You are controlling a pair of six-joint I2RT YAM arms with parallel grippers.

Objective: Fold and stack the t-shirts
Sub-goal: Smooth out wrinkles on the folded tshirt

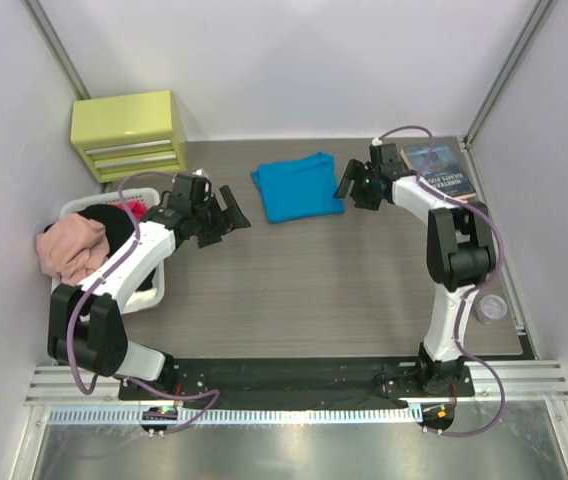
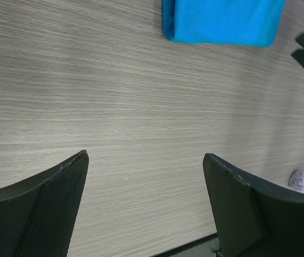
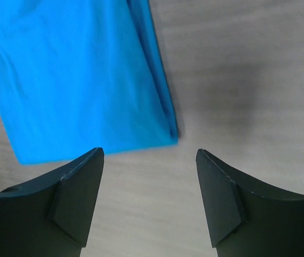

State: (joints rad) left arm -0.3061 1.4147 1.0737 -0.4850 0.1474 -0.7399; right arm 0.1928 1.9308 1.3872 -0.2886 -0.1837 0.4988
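Black fingers (image 3: 77,198) of the right hand (image 3: 149,152) stand apart with nothing between them, over bare counter (image 3: 248,80) just past one corner of the turquoise t-shirt (image 3: 77,80). That shirt (image 1: 299,187) lies flat, folded into a rough rectangle, on the counter near its far edge, about midway between the left and right edges. 1 long side shows stacked layers of cloth. The right hand (image 1: 352,190) sits just beside the shirt's right side; whether it touches the cloth I cannot tell.

To the shirt's left, apart from it, the left hand (image 1: 226,212) is over bare wood-grain counter, its 2 fingers (image 2: 45,209) spread wide and holding nothing. From that wrist the shirt (image 2: 221,21) shows only as a blue band at the top.

At the counter's left edge a white basket (image 1: 154,285) holds a crumpled pink t-shirt (image 1: 69,248), draped over its outer rim, with dark cloth beside it. A yellow-green drawer unit (image 1: 129,135) stands in the far left corner, a dark-covered book (image 1: 442,170) lies in the far right corner, and a small clear cup (image 1: 487,307) sits at the right edge.
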